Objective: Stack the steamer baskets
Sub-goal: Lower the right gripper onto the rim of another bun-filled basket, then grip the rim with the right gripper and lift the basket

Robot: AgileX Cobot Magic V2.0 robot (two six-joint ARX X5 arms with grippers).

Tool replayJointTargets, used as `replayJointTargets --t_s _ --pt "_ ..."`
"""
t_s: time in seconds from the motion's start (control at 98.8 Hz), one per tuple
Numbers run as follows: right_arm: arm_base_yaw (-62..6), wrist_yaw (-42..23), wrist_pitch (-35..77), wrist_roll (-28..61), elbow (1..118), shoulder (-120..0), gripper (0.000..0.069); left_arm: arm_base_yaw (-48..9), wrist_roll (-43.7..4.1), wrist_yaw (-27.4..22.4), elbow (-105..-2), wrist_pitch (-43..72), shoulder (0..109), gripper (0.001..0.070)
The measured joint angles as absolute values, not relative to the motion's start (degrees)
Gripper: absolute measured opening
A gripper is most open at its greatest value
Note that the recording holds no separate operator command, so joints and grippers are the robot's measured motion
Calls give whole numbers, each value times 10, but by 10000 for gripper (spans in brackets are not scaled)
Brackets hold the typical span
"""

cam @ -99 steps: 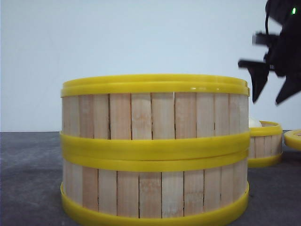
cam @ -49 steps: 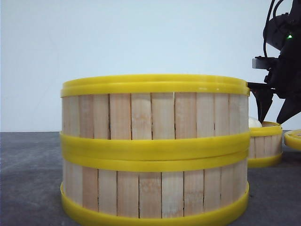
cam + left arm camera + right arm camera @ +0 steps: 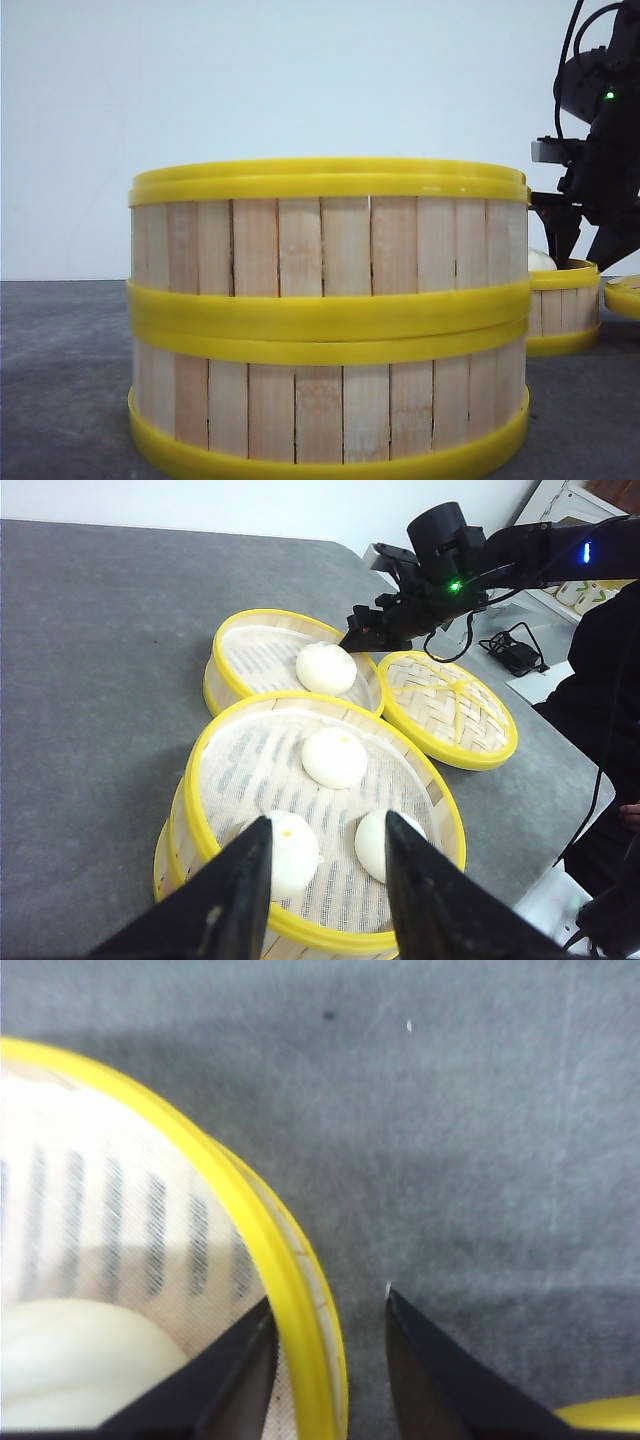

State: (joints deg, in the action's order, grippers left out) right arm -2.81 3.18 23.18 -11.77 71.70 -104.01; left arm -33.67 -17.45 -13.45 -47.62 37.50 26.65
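From the front, a stack [image 3: 330, 315] of two baskets fills the near table [image 3: 60, 380], and only its slatted walls and yellow rims show. The left wrist view looks down into the stack's top basket [image 3: 330, 820]: a white cloth liner with three buns [image 3: 335, 757] on it. The left gripper [image 3: 328, 865] hovers over the near rim, its fingers apart and holding nothing.

The third basket [image 3: 563, 305] stands alone on the table behind and to the right of the stack, half hidden in the front view, with just a sliver of bun above its rim. From the left wrist it shows whole [image 3: 290, 660], one bun inside, and the flat lid [image 3: 450, 708] lies just beside it.

The right gripper [image 3: 590, 240] is down at this basket's rim. Its own camera shows the fingers [image 3: 235, 1380] spread, one inside the yellow rim [image 3: 300, 1290] and one outside over bare table (whether they touch it, I cannot tell).
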Motion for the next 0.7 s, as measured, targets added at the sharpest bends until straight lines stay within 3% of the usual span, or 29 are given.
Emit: replayJointTargets --t_s 0.122,0.344,0.699 --pt "-29 32 235 -118 717 -1049 169 -337 -175 -135 -476 375 267 194" --pt "-31 32 236 -120 719 -1056 35 -337 -175 -135 -476 375 267 194" --pt "-29 30 258 -142 745 -1051 27 -337 -175 -131 -476 375 267 194"
